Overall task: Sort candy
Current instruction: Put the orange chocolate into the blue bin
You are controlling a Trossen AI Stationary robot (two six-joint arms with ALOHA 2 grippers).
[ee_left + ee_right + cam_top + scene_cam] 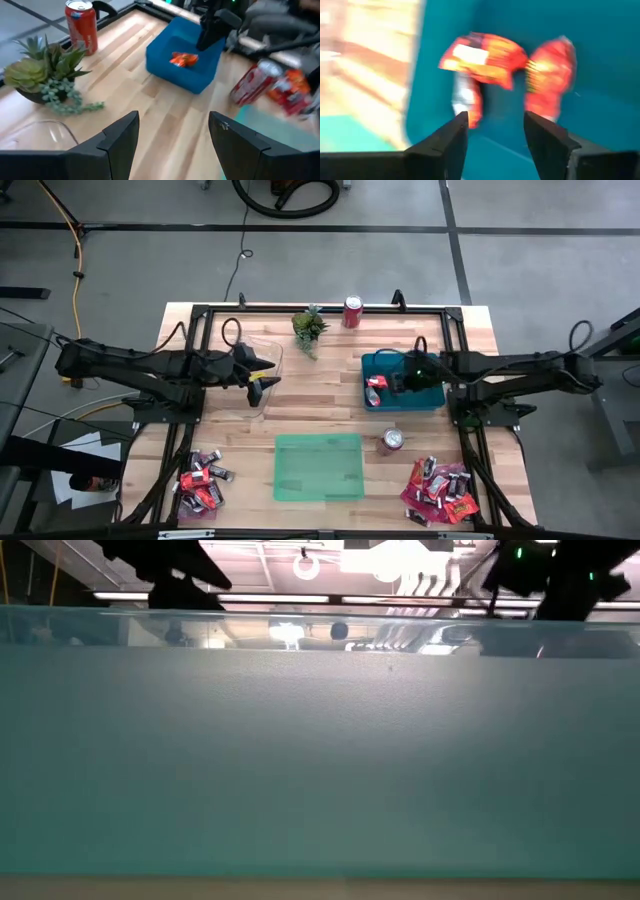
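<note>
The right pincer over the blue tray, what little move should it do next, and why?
Probably lift straight up out of the blue plastic tray. The right pincer stands open and empty, with the bright red-orange candy packets already lying in the tray, and more candy waits in the pile nearby.

The wooden table (320, 415) stands on a grey concrete floor (150, 260) with dark seams. A yellow cable (74, 250) lies beyond its left edge.
</note>
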